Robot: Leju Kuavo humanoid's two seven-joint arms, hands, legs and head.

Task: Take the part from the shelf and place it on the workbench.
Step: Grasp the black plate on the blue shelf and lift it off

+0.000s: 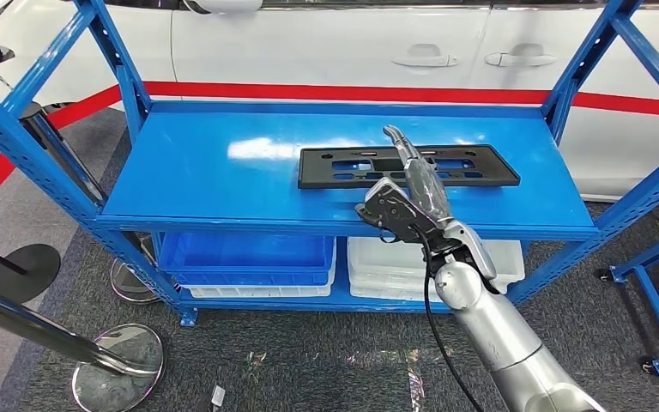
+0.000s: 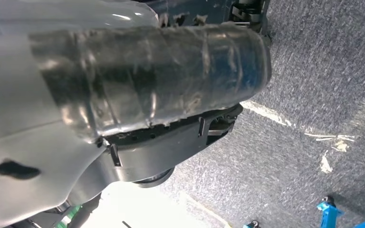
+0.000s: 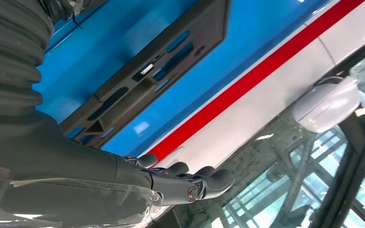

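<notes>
Reaching over the blue shelf [image 1: 223, 184] with the right robot hand [image 1: 412, 193], fingers apart and stretched out, holding nothing. Black part [image 1: 356, 166] lying flat on the top shelf board, ungrasped. Grasp, lift and placing on the workbench all left to do.

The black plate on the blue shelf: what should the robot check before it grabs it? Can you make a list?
1. Black plate lies flat on the blue shelf: ok.
2. Nothing sits on the plate: ok.
3. Right hand is holding nothing, fingers apart: ok.
4. Right hand is lined up with the plate; it hovers at the near edge: ok.
5. Fingers already touching the plate: cannot tell.
6. Left hand ready to help: cannot tell.
</notes>
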